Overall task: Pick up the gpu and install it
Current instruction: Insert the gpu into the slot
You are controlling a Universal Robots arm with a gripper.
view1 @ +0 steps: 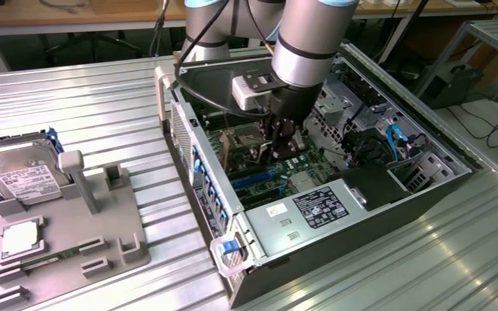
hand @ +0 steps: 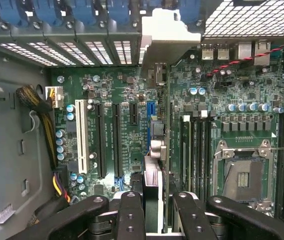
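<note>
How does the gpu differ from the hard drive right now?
The gpu stands on edge inside the computer case, clamped in the gripper; the hard drive rests outside in the grey holder, untouched. The gpu is a thin card with a silver bracket; the hard drive is a boxy silver block with a white label. Both are rectangular.

Your end effector (hand: 152,210) hung inside the open case (view1: 422,194), hemmed by the power supply (view1: 318,210) and drive cage (view1: 362,103); the slots (hand: 106,140) beside the gpu (hand: 154,150) lay free.
</note>
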